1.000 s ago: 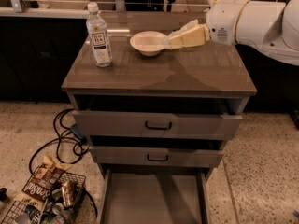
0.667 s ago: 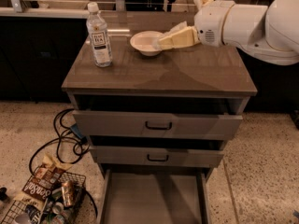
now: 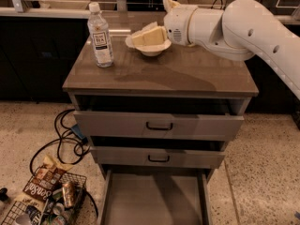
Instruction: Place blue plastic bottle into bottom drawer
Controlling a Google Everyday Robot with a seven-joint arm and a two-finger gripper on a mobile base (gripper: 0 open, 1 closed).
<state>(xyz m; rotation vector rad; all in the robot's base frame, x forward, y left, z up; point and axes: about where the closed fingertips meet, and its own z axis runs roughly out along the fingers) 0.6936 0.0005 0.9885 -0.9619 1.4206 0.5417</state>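
Observation:
The blue plastic bottle (image 3: 100,35) stands upright on the back left of the cabinet top, with a white cap and a white label. The gripper (image 3: 146,35), cream coloured on a white arm (image 3: 234,25), reaches in from the right. It hovers over a white bowl (image 3: 152,49), to the right of the bottle and apart from it. The bottom drawer (image 3: 154,198) is pulled out below, and its grey floor is bare.
The brown cabinet top (image 3: 164,74) carries the bowl and the bottle. The two upper drawers (image 3: 159,125) with dark handles stand slightly ajar. A wire basket of cans and snack bags (image 3: 42,200) and black cables (image 3: 65,135) lie on the floor at left.
The arm has swung left. The gripper moved from right of the bowl to over it, closer to the bottle. The bottle and the drawers have not moved.

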